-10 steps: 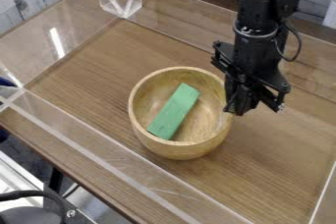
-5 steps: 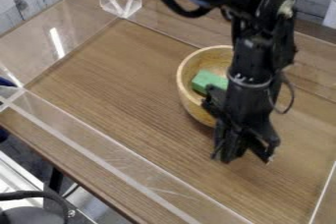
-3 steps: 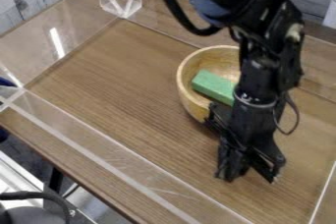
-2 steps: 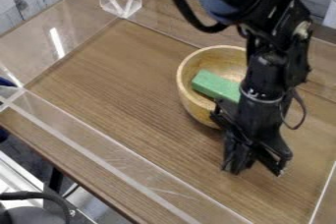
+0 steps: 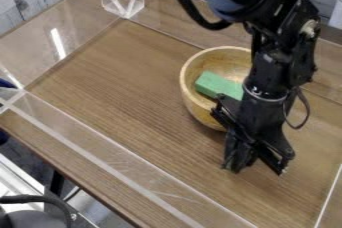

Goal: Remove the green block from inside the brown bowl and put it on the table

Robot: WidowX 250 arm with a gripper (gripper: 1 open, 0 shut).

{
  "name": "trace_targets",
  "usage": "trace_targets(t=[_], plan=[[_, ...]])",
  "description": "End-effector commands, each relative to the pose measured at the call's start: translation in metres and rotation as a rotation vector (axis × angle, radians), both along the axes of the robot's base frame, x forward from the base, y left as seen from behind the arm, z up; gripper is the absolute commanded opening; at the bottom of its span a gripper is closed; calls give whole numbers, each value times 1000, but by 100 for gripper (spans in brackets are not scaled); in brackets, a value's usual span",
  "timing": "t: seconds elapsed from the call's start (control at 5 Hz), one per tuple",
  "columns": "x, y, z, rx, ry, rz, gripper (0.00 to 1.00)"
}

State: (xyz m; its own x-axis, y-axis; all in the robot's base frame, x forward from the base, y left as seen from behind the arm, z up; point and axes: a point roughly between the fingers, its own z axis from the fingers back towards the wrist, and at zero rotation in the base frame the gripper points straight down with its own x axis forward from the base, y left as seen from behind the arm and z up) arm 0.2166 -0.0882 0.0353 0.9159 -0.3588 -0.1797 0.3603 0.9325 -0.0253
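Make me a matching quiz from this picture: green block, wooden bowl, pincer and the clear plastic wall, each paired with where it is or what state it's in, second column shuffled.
Things:
1. green block
2. wooden bowl
3. pincer
4. clear plastic wall

Places or states:
A. shut, pointing down at the table in front of the bowl
B. runs along the table's edge
C. lies inside the bowl
D. sits on the table behind the arm, holding the block

Pairs: 1-C, 2-D, 3-A, 4-B
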Motion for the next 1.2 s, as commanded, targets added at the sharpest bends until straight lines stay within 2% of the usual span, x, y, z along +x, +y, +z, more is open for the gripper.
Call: trace_targets(t=[0.0, 0.2, 0.4, 0.6, 1.0], plan=[[11, -4, 18, -18, -65, -20, 0], [6, -4, 20, 2, -76, -20, 0], [9, -3, 37, 4, -92, -13, 0], [19, -3, 78, 18, -145, -2, 0], [33, 16, 77, 22, -185, -22, 0]])
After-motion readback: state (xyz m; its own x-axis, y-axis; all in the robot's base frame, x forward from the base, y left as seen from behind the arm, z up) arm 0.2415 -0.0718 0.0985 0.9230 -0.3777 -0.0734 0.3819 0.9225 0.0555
